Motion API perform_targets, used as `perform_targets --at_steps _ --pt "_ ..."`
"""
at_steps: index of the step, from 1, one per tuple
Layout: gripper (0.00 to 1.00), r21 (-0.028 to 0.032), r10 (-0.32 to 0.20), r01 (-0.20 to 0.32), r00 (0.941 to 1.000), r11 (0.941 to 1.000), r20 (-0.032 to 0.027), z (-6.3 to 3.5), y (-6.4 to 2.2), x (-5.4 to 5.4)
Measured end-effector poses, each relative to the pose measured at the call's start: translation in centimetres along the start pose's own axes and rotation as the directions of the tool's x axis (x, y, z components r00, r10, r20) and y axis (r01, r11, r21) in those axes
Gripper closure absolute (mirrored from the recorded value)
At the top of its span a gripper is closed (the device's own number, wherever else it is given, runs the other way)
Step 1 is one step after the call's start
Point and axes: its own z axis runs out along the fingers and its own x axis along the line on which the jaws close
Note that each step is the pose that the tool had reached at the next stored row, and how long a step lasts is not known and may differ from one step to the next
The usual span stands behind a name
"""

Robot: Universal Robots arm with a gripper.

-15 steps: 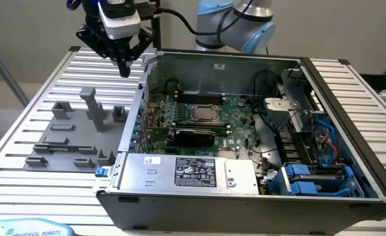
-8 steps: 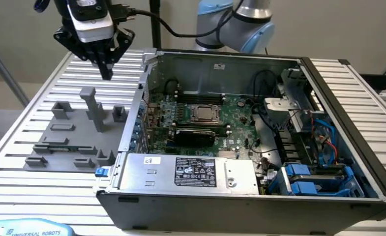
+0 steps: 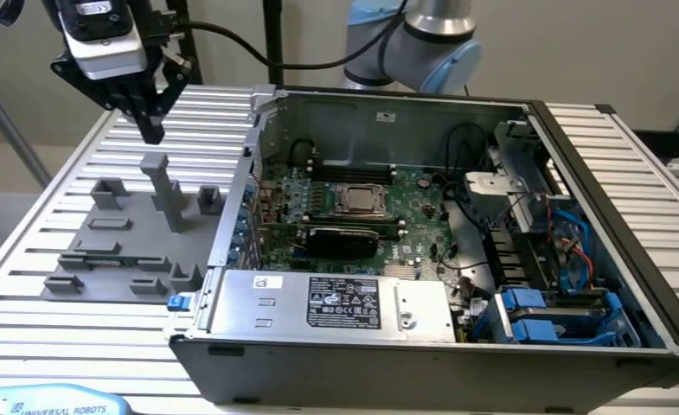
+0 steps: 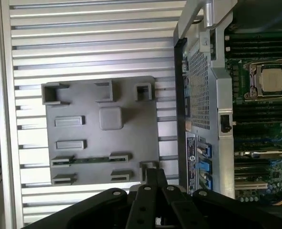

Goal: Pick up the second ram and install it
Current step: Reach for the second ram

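Ribbed aluminium surface (image 3: 39, 225) beside an open grey computer case (image 3: 432, 363): my claw (image 3: 152, 135) hangs closed and empty above the grey plastic fixture tray (image 4: 131, 124). Small blocks there hold the long, narrow green ram stick (image 4: 91, 160) on edge, apparently for an easy grasp.

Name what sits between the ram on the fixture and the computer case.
Wrist view: from the ram, its end holder, bare fixture plate, a small grey block, then table slats, then the case.

1. It looked like a robotics lab: a robot arm (image 3: 425, 43) rose beyond a slatted aluminium worktop (image 3: 62, 173).
2. An opened computer case (image 3: 432, 363) lay there beside a grey fixture plate (image 3: 97, 251).
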Motion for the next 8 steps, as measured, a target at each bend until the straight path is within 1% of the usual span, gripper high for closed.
perform_targets --at_steps 8 --pt "0.89 0.0054 0.000 0.000 1.0000 1.0000 -0.0008 0.70 -0.32 3.6"
